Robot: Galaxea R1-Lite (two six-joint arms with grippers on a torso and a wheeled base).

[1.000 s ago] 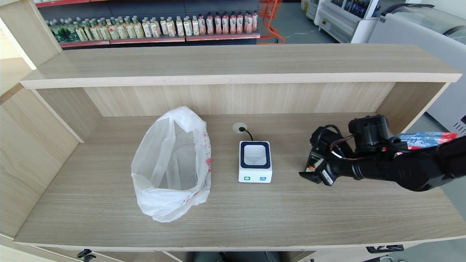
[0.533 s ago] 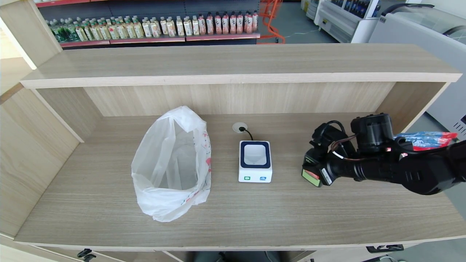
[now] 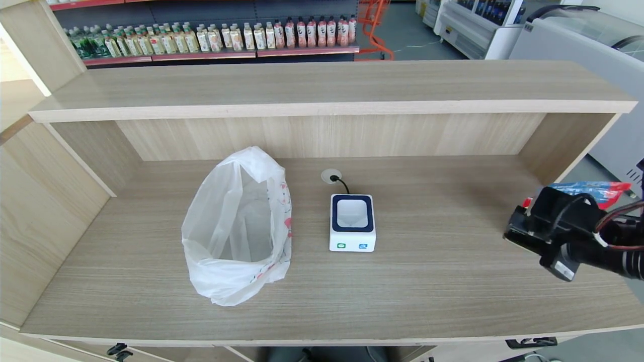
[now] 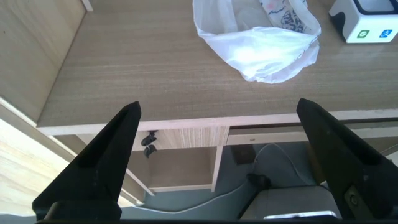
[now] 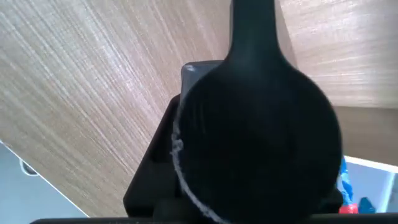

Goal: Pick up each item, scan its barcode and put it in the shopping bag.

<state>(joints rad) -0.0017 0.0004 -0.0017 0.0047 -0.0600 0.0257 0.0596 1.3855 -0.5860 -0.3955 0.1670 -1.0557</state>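
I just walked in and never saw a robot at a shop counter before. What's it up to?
It's doing checkout work. The shopping bag stands open on the counter with the scanner beside it. The right gripper is at the counter's right end, next to a blue and red packet partly over the edge. The left gripper hangs open and empty in front of the counter.
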